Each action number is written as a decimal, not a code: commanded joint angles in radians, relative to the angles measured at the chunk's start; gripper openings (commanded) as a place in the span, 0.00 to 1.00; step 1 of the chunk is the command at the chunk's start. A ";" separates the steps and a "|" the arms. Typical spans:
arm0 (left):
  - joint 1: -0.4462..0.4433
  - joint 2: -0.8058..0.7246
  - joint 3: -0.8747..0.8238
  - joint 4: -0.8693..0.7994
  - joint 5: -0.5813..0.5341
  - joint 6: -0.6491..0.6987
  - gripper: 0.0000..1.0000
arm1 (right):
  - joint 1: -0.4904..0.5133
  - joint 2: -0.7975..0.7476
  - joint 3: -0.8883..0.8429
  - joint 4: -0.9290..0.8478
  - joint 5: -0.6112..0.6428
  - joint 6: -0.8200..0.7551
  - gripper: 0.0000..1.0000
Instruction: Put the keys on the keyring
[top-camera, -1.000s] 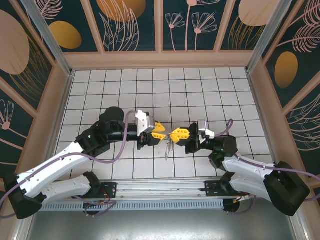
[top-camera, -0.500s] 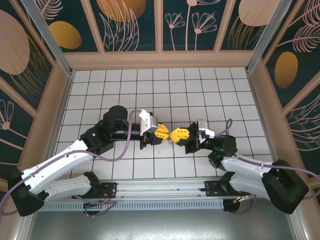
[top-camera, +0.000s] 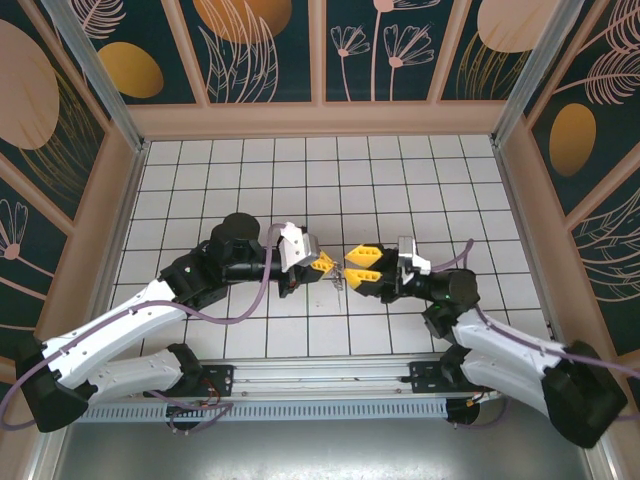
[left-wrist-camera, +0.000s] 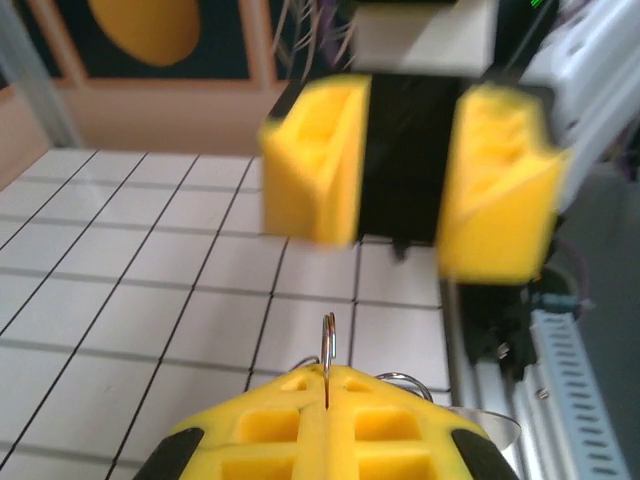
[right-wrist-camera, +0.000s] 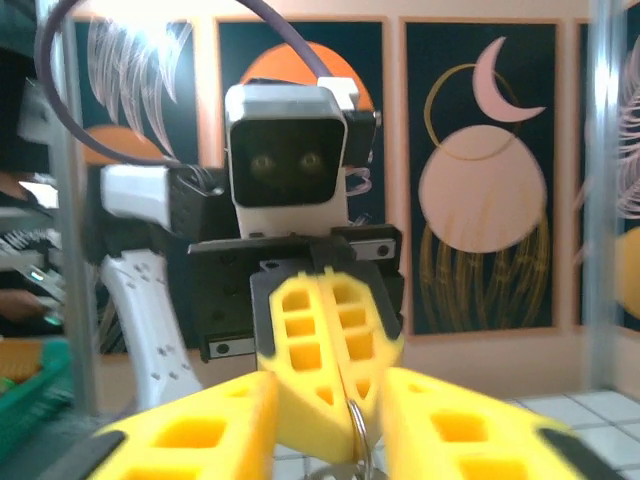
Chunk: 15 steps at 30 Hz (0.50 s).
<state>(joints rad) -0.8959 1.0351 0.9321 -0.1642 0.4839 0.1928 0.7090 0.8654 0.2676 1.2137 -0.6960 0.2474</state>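
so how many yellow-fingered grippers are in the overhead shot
2. The left gripper is mid-table, shut on a metal ring. The right gripper faces it tip to tip, just to its right, jaws open. None look hidden.

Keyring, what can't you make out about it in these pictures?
Top external: the keyring is a tiny glint between left tool and right tool; too small to tell its parts.
Left wrist: its lower part is hidden by the shut yellow fingers; the right tool is blurred.
Right wrist: the bottom edge cuts it off.
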 joint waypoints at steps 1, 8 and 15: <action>0.003 -0.018 0.034 -0.088 -0.144 0.086 0.00 | -0.003 -0.136 0.076 -0.424 0.100 -0.201 0.38; 0.002 0.009 0.078 -0.162 -0.190 0.159 0.00 | -0.003 -0.156 0.187 -0.787 0.168 -0.370 0.37; 0.003 0.032 0.110 -0.218 -0.159 0.190 0.00 | 0.022 -0.029 0.242 -0.867 0.172 -0.432 0.36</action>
<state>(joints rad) -0.8959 1.0615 1.0065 -0.3489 0.3130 0.3466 0.7158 0.8143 0.4572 0.4339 -0.5457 -0.1204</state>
